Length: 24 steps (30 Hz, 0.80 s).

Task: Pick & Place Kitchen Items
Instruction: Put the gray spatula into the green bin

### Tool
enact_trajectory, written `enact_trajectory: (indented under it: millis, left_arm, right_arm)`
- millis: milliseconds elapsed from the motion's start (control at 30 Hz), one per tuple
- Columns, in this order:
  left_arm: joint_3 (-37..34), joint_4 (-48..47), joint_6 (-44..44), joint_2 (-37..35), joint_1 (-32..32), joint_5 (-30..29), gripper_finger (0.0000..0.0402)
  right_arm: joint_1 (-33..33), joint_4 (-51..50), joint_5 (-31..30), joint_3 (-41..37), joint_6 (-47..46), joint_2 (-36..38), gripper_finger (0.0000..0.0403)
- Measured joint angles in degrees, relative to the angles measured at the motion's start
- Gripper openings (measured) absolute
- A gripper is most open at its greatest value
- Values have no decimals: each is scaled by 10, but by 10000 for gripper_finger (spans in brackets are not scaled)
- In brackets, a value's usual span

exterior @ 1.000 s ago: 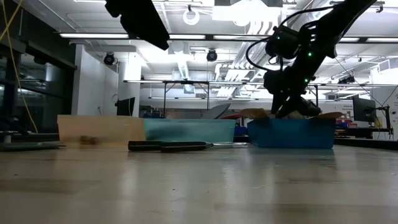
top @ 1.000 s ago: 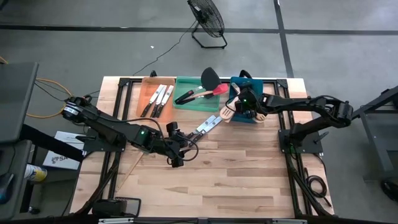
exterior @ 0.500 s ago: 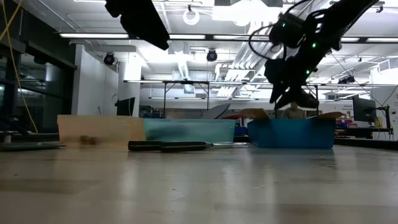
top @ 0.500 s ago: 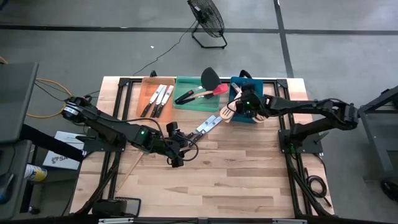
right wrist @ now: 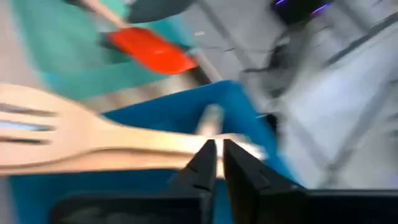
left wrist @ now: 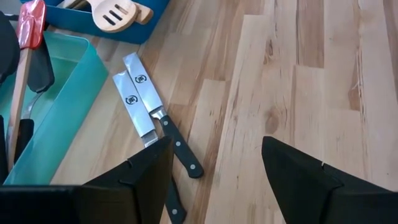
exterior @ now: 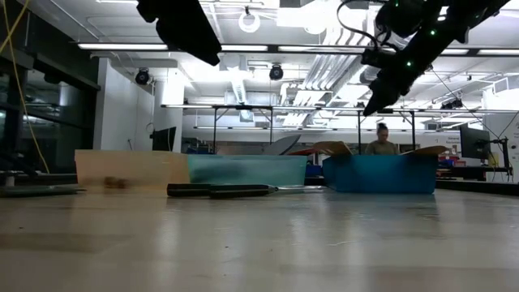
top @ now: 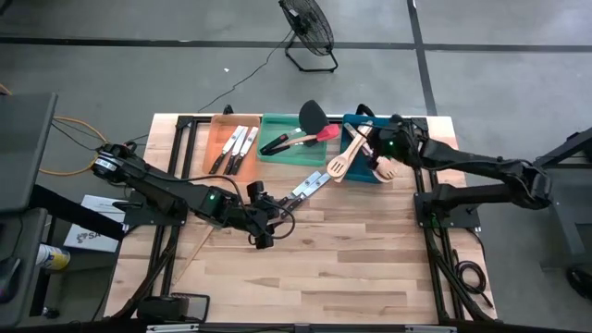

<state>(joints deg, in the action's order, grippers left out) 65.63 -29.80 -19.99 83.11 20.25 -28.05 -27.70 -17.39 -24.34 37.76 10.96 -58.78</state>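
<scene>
The two knives (left wrist: 149, 112) lie side by side on the bare worktop (top: 351, 250), just off the teal tray (top: 287, 153) at about its five o'clock, blades toward the trays and black handles pointing back toward the left gripper (left wrist: 214, 171). They look stiff and moderately heavy for their size, with slick steel blades that would slide between pads. I'd take one by the black handle, across its width, near where handle meets blade so it doesn't tip. They lie nearly touching, so picking one may nudge the other.

The left gripper hangs just above them with its jaws standing well apart — holding nothing.

The slotted wooden spoon (top: 340, 162) is light, rigid and dry, easy to pinch on its flat handle. It leans over the rim of the blue tray (top: 363, 176), slotted head out toward seven o'clock, beside another wooden utensil. The red spatula (top: 319, 135) rests in the teal tray, and more knives lie in the orange tray (top: 222, 139).

Compared with a second ago, the right gripper (exterior: 381, 101) has let go of the spoon and lifted away — it was low in the blue tray then, and is now high above it, pulled toward three o'clock, jaws brought together and empty. The left arm has not stirred.
</scene>
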Motion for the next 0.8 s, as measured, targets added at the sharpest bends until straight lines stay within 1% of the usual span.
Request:
enact_trajectory:
  millis: [33,133,200,300,433,533,667,800]
  left_arm:
    - [0,-2,0,0,0,1,236]
    - [0,-9,-1,0,0,5,236]
    - [0,-15,-1,0,0,5,236]
    - [0,-29,-13,0,0,5,236]
    - [0,-74,-46,0,0,6,236]
    - [0,-117,-97,0,0,6,236]
    - [0,-189,-207,0,0,8,236]
    - [0,-270,-312,0,0,46,236]
  right_arm:
    - [-4,-8,27,0,-22,0,12]
    - [-3,-23,107,0,-75,0,5]
    - [8,-20,147,0,-104,0,3]
    - [38,-9,188,0,-133,2,3]
    - [100,24,199,0,-156,4,3]
    - [147,51,199,0,-159,6,3]
    - [206,76,185,0,-196,5,3]
    - [255,101,165,0,-225,5,2]
